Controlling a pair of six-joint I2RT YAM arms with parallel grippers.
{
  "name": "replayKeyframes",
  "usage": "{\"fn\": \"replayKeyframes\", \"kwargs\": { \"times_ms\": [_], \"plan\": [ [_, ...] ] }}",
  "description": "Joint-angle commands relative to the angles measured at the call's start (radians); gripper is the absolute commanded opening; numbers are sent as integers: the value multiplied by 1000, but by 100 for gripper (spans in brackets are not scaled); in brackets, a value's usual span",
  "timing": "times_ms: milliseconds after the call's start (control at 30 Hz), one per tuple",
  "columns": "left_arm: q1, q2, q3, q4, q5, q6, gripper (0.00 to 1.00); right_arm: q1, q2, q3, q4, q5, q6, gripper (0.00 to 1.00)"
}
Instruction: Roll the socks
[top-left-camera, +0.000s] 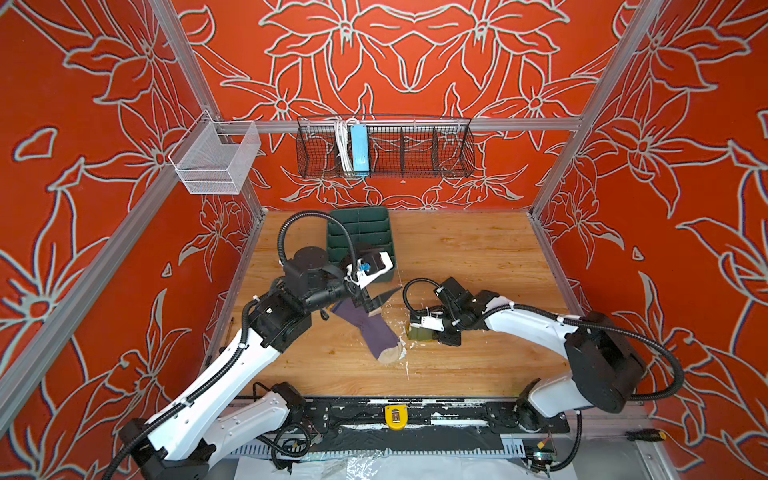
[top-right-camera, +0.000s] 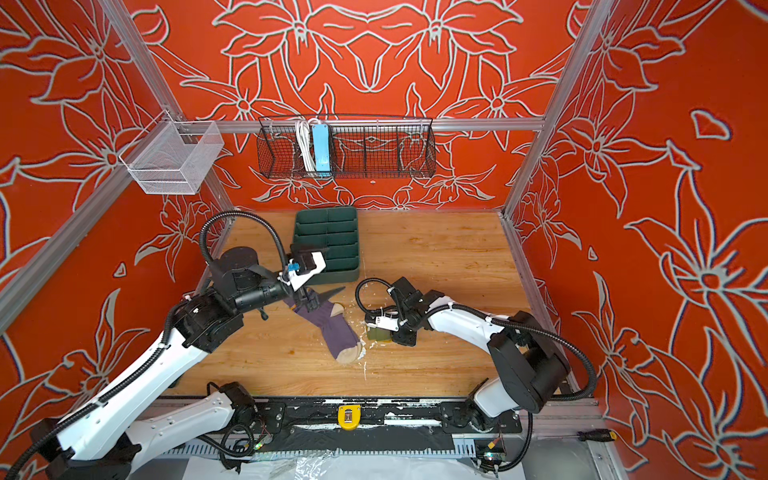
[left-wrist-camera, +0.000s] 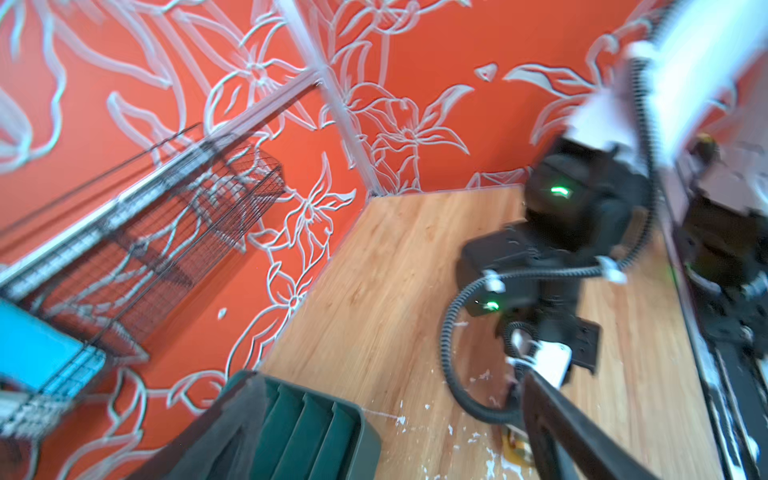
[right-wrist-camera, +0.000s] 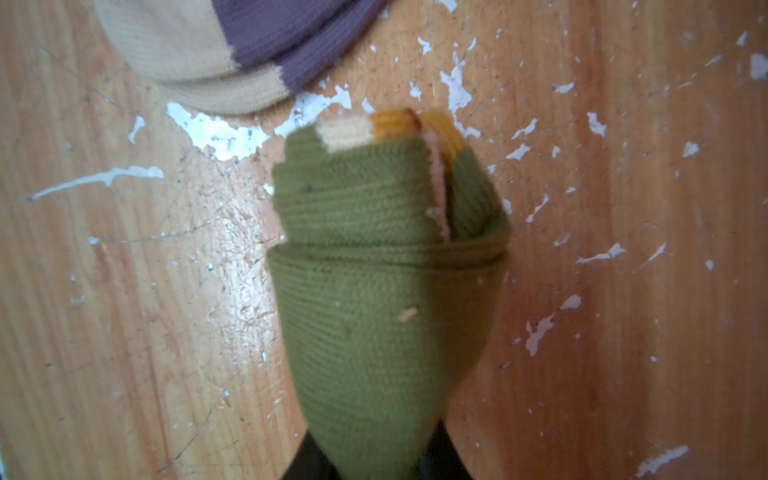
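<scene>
One purple sock (top-left-camera: 365, 328) runs toward five o'clock on the table (top-left-camera: 478, 257) from beneath the released left claw (top-left-camera: 377, 300); right claw (top-left-camera: 422, 332) grips the rolled green sock (right-wrist-camera: 382, 257), three o'clock of the purple toe.

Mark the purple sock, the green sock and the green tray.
purple sock (top-left-camera: 368, 330), in a top view, purple middle.
green sock (right-wrist-camera: 382, 291), right wrist view, rolled body.
green tray (top-left-camera: 357, 228), in a top view, ribbed floor.

place: robot lab cell | signs: aluminium frame (top-left-camera: 519, 124), printed floral backdrop (top-left-camera: 415, 50), left arm (top-left-camera: 249, 357), right arm (top-left-camera: 528, 328), base rail (top-left-camera: 457, 411)
</scene>
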Motion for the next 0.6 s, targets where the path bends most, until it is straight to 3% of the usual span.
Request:
{"fn": "replayKeyframes", "kwargs": {
  "times_ms": [0,100,267,433,567],
  "plan": [
    [-162,55,-50,-163,-168,287,92,-26,68,33,-136,-70,19,0],
    [-321,100,-167,-103,-345,393,92,-42,113,77,-174,-82,12,0],
    [-471,236,-274,31,-431,408,91,-68,138,113,-210,-120,19,0],
    [-508,439,-311,293,-570,378,87,-74,166,142,-266,-153,19,0],
    [-500,603,-249,414,-726,325,85,-73,165,140,-273,-173,24,0]
  ]
}}
